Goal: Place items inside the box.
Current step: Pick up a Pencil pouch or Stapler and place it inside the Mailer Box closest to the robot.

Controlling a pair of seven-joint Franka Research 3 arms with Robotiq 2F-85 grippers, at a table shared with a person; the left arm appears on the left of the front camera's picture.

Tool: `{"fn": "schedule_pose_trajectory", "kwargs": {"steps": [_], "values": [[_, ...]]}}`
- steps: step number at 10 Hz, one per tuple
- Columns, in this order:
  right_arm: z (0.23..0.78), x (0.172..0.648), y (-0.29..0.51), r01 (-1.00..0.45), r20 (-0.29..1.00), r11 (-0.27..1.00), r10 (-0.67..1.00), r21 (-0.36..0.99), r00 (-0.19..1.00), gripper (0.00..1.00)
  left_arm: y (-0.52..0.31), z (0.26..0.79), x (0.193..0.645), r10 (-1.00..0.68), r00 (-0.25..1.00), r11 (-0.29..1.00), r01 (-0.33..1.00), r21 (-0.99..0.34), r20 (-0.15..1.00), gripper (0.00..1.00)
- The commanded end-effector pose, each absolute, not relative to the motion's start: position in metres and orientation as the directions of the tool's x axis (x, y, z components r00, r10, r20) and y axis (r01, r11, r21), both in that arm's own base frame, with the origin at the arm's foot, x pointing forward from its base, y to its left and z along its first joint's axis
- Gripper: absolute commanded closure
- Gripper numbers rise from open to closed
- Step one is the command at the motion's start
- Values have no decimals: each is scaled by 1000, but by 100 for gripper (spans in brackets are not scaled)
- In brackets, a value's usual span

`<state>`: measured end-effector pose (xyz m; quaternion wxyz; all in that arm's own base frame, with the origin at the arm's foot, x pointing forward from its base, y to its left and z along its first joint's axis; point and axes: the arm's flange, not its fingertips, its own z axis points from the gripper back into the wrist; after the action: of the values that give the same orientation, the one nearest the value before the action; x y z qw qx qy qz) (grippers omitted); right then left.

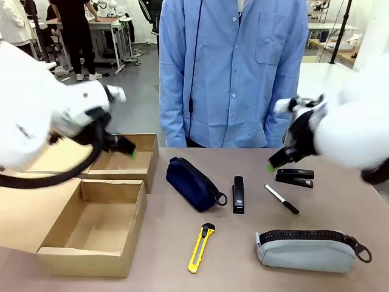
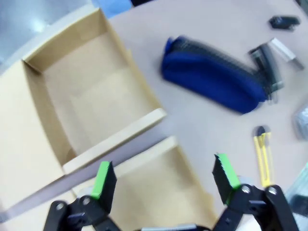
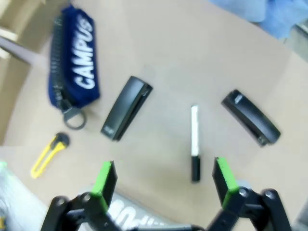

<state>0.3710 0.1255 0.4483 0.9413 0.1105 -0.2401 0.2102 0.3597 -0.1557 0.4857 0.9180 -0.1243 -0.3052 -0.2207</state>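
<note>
Black-capped white pen [image 3: 194,144] lies flat on the tan table [image 3: 192,57], below the gap between the right gripper's [image 3: 163,175] wide-spread, empty fingers [image 3: 107,180]. One black stapler [image 3: 126,114] and a second black stapler [image 3: 250,118] flank it. Farther off lie the navy fabric zip pouch lettered "CAMPUS" [image 3: 77,67] and the yellow utility knife [image 3: 48,156]. The left gripper [image 2: 163,178], equally wide and empty, hangs over the open brown cardboard box [image 2: 86,91]. The grey zip pouch [image 1: 307,249] sits near the table's front edge.
</note>
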Motion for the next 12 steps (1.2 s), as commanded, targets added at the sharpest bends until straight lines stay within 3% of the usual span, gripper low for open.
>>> {"fn": "schedule_pose_trajectory", "kwargs": {"steps": [1,4,6,9,10,12], "values": [[494,321,72,-373,481,883,205,284,852,0,-98,516,287,-260,712,819,521,-243,652,0],[506,256,-39,-294,500,688,-115,663,858,0,22,508,284,-102,815,644,491,-586,571,0],[478,228,-124,-239,440,506,-325,829,837,0,127,472,277,209,827,428,403,-809,523,0],[430,203,-199,-105,334,406,-551,908,765,0,169,420,244,524,737,254,343,-904,427,0],[498,221,-199,-165,384,454,-446,875,808,0,190,468,265,359,797,352,367,-861,487,0],[498,221,-199,-165,384,454,-446,875,808,0,190,468,265,359,797,352,367,-861,487,0]]}}
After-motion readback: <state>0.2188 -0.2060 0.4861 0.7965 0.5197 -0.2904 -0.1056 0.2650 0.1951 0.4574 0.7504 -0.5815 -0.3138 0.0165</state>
